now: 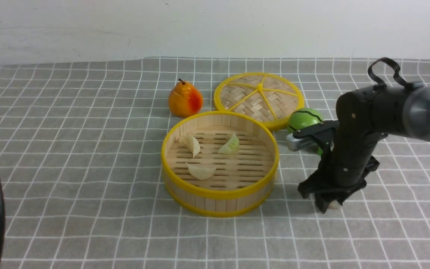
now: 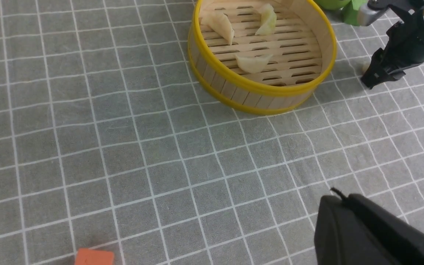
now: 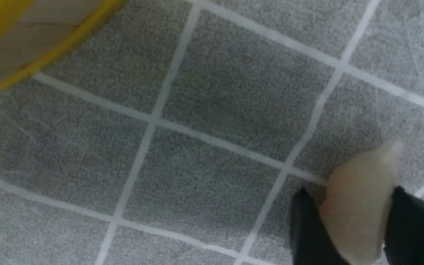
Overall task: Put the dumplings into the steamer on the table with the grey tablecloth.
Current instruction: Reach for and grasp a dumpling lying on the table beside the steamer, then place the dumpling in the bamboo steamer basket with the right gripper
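- Right gripper (image 1: 326,206) is down at the grey tablecloth (image 1: 88,157), just right of the steamer (image 1: 218,195). We see its black fingers (image 3: 304,228) clamped on either side of the held dumpling (image 3: 359,195), an off-white one.
- Left gripper (image 2: 344,221) hangs well apart from the steamer, near the robot's side of the table, its jaws together.
- Inside the steamer we count three on the slatted floor: the rear white dumpling (image 1: 193,145), the green dumpling (image 1: 230,145) and the front white dumpling (image 1: 201,171).
- Behind the steamer we see a woven lid (image 1: 258,96), a pear (image 1: 185,100) and a green ball (image 1: 304,118).
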`<state>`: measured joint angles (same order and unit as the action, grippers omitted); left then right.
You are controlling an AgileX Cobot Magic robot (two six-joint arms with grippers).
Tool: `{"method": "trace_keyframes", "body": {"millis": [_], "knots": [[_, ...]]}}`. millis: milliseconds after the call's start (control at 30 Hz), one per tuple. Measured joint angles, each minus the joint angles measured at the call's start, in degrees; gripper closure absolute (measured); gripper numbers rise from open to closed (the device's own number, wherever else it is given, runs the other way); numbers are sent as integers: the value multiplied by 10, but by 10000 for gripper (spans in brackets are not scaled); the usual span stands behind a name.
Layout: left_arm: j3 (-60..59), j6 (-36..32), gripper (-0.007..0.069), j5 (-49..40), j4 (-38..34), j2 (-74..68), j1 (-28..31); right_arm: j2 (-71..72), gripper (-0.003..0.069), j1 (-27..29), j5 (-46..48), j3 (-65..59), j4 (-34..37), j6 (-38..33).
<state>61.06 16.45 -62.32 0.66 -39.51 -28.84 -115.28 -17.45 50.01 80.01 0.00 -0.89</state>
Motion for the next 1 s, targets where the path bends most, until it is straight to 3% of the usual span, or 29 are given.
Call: {"method": "trace_keyframes", "body": {"millis": [133, 367, 633, 1000], "knots": [[0, 0, 615, -2, 0, 0, 0, 2, 471, 0, 8, 9, 0, 0], [0, 0, 608, -19, 0, 0, 0, 2, 475, -17, 71, 90, 9, -9], [0, 0, 604, -40, 0, 0, 0, -25, 476, -141, 86, 258, 51, -43], [-9, -26, 596, -63, 0, 4, 0, -133, 461, -152, 69, 310, 0, 37]]}}
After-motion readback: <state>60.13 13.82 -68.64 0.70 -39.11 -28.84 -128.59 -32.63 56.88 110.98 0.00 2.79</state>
